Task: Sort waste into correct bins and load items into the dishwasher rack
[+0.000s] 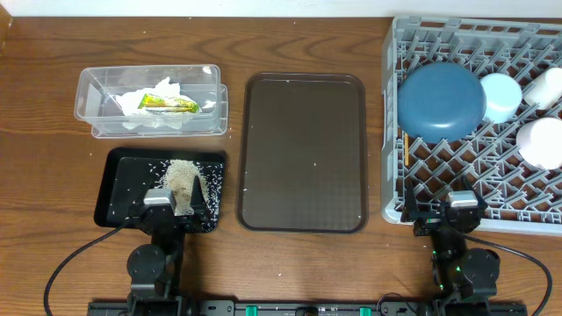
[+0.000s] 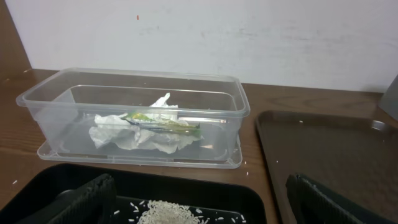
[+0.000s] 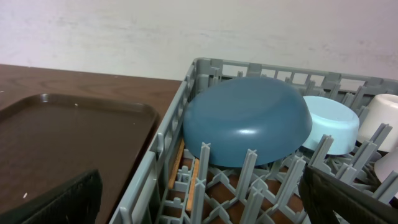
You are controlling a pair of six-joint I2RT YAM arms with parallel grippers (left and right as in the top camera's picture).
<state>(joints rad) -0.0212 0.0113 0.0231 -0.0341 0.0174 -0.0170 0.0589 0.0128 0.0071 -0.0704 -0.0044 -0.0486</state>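
Observation:
The clear tub [image 1: 92,83] holds the crumpled white tissue [image 1: 140,98] and the green-and-yellow wrapper [image 1: 169,104]; both show in the left wrist view, tub [image 2: 37,99] and wrapper [image 2: 163,122]. The black tray [image 1: 118,162] holds a pile of rice grains [image 1: 182,174]. The grey rack [image 1: 395,206] holds the dark-blue bowl [image 1: 442,99], light-blue bowl [image 1: 500,95], two white pieces [image 1: 544,140] and chopsticks [image 3: 179,167] beside the bowl [image 3: 245,118]. My left gripper [image 1: 169,204] is open and empty over the black tray's near edge. My right gripper [image 1: 443,211] is open and empty at the rack's near edge.
A large dark brown serving tray [image 1: 303,149] lies between the bins and the rack, with a few stray rice grains on it. A few grains lie on the wooden table next to it. A white wall stands behind the table.

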